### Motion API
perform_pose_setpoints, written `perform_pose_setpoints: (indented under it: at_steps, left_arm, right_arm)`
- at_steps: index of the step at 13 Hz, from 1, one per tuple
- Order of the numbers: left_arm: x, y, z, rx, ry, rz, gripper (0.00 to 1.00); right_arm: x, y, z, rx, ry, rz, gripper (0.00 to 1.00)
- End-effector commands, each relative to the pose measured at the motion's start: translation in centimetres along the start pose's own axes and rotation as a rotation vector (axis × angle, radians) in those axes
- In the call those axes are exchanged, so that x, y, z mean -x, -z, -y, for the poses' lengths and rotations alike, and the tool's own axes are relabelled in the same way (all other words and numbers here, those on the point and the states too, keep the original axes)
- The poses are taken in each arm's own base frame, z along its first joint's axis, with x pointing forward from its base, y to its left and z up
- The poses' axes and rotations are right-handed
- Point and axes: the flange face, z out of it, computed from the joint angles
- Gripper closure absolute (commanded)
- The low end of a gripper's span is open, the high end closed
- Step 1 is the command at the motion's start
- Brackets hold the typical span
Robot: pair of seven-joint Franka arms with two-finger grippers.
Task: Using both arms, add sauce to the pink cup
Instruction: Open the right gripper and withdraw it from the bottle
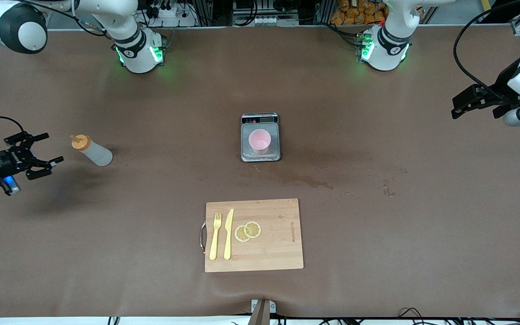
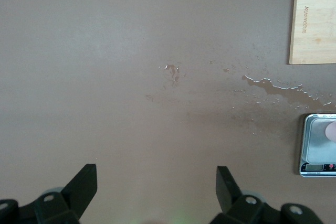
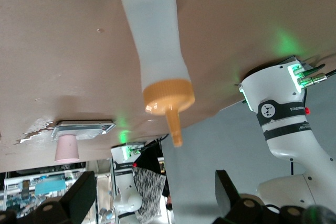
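Observation:
The sauce bottle (image 1: 92, 151), whitish with an orange cap and nozzle, stands on the table toward the right arm's end. It fills the right wrist view (image 3: 157, 56). My right gripper (image 1: 52, 147) is open and empty, level with the bottle and a short way from its cap; it also shows in its own view (image 3: 155, 192). The pink cup (image 1: 259, 140) stands on a small steel scale (image 1: 274, 153) at the table's middle, and shows in the right wrist view (image 3: 67, 148). My left gripper (image 1: 457, 107) is open and empty, up over the left arm's end of the table (image 2: 156, 183).
A wooden cutting board (image 1: 278, 243) with a yellow fork (image 1: 215, 237), a yellow knife (image 1: 228, 234) and two lemon slices (image 1: 248, 231) lies nearer the front camera than the scale. Wet spill marks (image 1: 309, 183) lie between scale and board.

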Motion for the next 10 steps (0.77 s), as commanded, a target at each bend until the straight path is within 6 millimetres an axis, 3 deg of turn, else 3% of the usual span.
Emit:
perform_pose_setpoints:
  at_steps: [1, 4, 7, 10]
  left_arm:
    - [0.8, 0.6, 0.0, -0.006, 0.000, 0.001, 0.00]
    - [1.1, 1.0, 0.1, -0.004, 0.000, -0.005, 0.00]
    - [1.1, 0.9, 0.1, -0.006, 0.002, -0.004, 0.00]
    - [1.1, 0.7, 0.1, -0.005, 0.002, 0.000, 0.00]
  right_arm:
    - [5.6, 2.2, 0.1, -0.016, 0.012, -0.073, 0.00]
    - [12.0, 3.4, 0.4, 0.019, 0.039, -0.205, 0.00]
    - [17.8, 4.8, 0.5, 0.082, 0.132, -0.448, 0.00]
    - [22.0, 5.2, 1.5, 0.129, 0.192, -0.616, 0.00]
